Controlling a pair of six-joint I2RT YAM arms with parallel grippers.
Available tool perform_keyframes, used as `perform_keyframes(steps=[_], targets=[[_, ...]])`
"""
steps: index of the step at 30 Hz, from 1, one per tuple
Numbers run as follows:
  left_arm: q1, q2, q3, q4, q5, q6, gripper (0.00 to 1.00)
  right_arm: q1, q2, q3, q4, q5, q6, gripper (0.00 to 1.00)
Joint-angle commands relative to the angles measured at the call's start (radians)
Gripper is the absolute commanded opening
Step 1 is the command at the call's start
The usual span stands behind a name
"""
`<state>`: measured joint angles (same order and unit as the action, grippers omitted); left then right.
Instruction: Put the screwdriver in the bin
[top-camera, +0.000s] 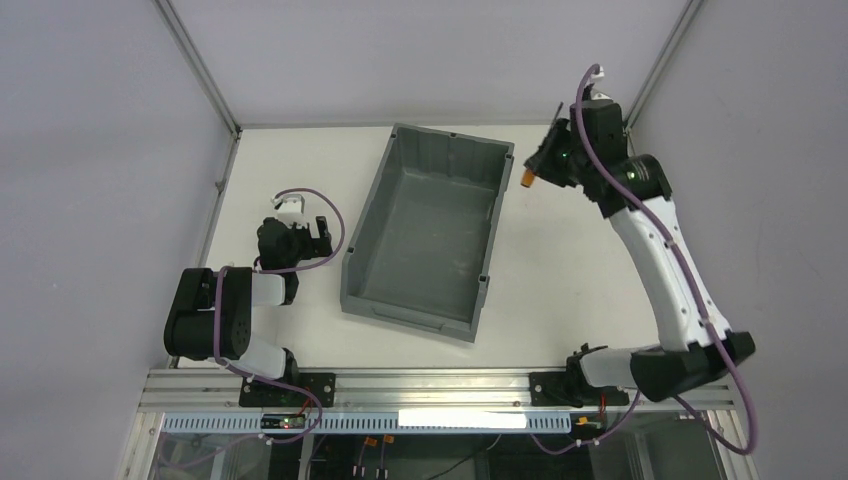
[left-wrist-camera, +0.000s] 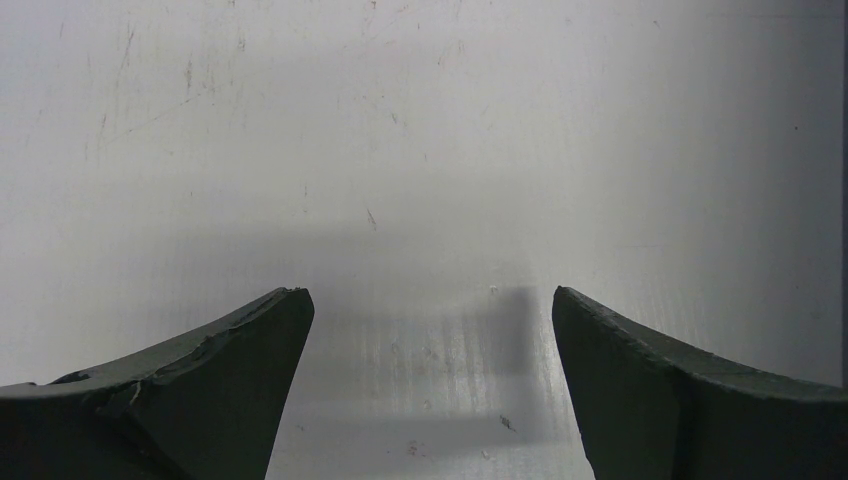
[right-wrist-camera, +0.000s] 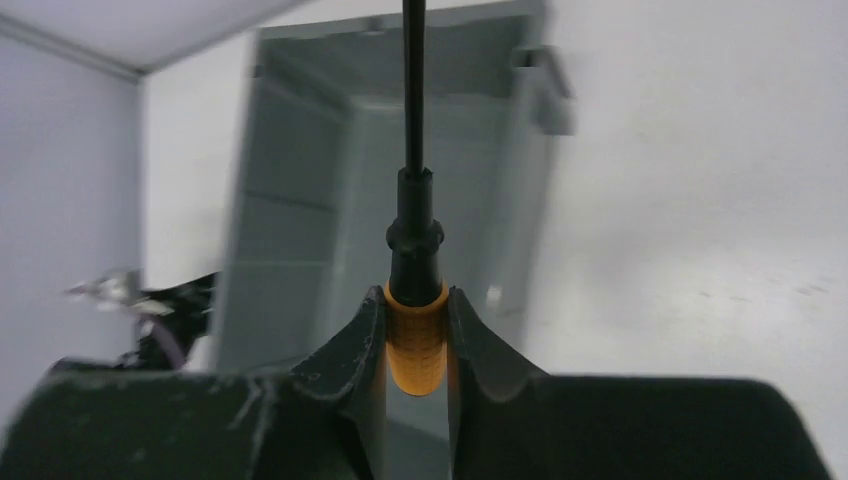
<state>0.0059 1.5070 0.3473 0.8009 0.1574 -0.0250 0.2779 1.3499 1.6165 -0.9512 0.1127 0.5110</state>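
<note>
- Dark grey bin (top-camera: 425, 235) sits mid-table on the white table (top-camera: 570, 270); nothing visible inside.
- Right gripper (top-camera: 540, 165) is raised just beside the bin's far right corner, clamped on the screwdriver (right-wrist-camera: 415, 345) by its orange handle, black shaft pointing away from the bin.
- Left gripper (left-wrist-camera: 430, 330) is parked left of the bin, jaws spread, holding nothing.
- Step, as judged: carry phase, drop not yet made.
- Next move likely needs a shift left over the bin's cavity, then release.
- No readable brand, label or writing.
</note>
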Motion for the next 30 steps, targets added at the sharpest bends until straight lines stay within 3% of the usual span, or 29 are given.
perform_keyframes(steps=[1, 5, 9, 17, 22, 30], targets=[[-0.004, -0.001, 0.022, 0.027, -0.009, 0.014, 0.99, 0.239, -0.063, -0.020, 0.127, 0.099, 0.177, 0.00], [-0.004, -0.001, 0.022, 0.026, -0.009, 0.013, 0.99, 0.425, -0.007, -0.055, 0.260, 0.180, 0.219, 0.00], [-0.004, -0.001, 0.022, 0.027, -0.009, 0.014, 0.99, 0.494, 0.129, -0.064, 0.318, 0.139, 0.259, 0.00], [-0.004, -0.001, 0.022, 0.027, -0.009, 0.014, 0.99, 0.501, 0.379, -0.050, 0.319, 0.093, 0.301, 0.00], [-0.004, -0.001, 0.022, 0.027, -0.010, 0.014, 0.99, 0.458, 0.534, -0.043, 0.321, -0.027, 0.341, 0.00], [-0.004, -0.001, 0.022, 0.027, -0.009, 0.014, 0.99, 0.436, 0.729, 0.027, 0.224, -0.066, 0.322, 0.00]])
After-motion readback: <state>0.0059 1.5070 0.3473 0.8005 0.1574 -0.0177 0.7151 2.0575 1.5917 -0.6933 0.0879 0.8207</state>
